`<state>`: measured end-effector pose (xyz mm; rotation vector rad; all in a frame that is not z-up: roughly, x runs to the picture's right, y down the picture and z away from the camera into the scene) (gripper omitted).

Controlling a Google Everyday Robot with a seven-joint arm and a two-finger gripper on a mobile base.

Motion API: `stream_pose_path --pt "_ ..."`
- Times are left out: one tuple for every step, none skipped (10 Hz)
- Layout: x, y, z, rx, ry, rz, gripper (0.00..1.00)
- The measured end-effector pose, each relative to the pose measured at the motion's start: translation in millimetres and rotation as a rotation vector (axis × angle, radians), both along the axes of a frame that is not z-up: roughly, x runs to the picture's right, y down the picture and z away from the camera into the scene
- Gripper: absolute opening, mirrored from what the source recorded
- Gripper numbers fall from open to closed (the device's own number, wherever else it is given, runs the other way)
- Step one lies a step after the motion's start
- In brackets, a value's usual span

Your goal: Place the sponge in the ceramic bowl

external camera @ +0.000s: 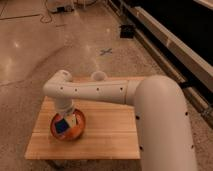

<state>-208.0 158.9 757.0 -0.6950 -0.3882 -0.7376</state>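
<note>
An orange-brown ceramic bowl [67, 129] sits on the left part of the small wooden table [107, 135]. Inside it lies the sponge [62, 126], showing a blue face with a pale edge. My gripper [69, 116] hangs from the white arm directly over the bowl, its tip down at the bowl's rim and right beside the sponge. The arm's wrist covers the back of the bowl.
A white cup [98, 76] stands at the table's far edge. My thick white arm [160, 115] covers the table's right side. Polished floor surrounds the table, with a blue cross mark [105, 51] and a dark wall base on the right.
</note>
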Motion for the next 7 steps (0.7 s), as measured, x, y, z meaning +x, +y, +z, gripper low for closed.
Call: stream_pose_path --pt "-1 0 -0.3 0.004 -0.011 0.000 0.71" --pt "-2 0 -0.4 0.007 -0.019 0.000 0.77" --pt "-3 -2 -0.9 0.015 -0.034 0.002 0.80" --pt "-3 -3 -1.2 0.022 -0.042 0.002 0.80" --pt "-3 -4 -1.4 0.032 -0.050 0.004 0.80" --pt "-5 -7 -2.6 0.052 -0.056 0.011 0.80" --pt "-7 -10 -3.1 0.050 -0.026 0.026 0.79"
